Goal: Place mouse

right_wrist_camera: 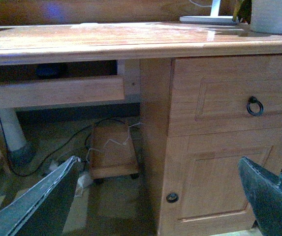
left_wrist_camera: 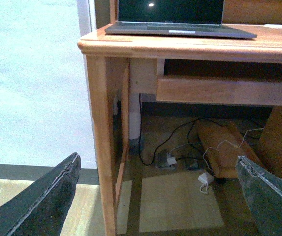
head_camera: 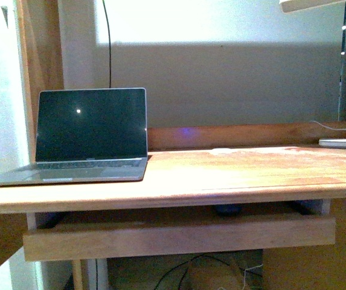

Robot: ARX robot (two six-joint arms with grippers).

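A small dark blue-grey shape, which looks like the mouse [head_camera: 227, 209], lies on the pull-out shelf [head_camera: 179, 237] under the desk top. It also shows as a dark lump in the right wrist view [right_wrist_camera: 47, 71]. My left gripper [left_wrist_camera: 158, 206] is open and empty, low in front of the desk's left leg [left_wrist_camera: 103, 142]. My right gripper [right_wrist_camera: 160, 206] is open and empty, low in front of the drawer cabinet [right_wrist_camera: 224, 147]. Neither arm shows in the front view.
An open laptop [head_camera: 88, 136] with a dark screen stands on the left of the wooden desk top [head_camera: 251, 172]. A white lamp base [head_camera: 343, 142] stands at the far right. Cables and a small wheeled wooden stand [right_wrist_camera: 112, 152] lie on the floor under the desk.
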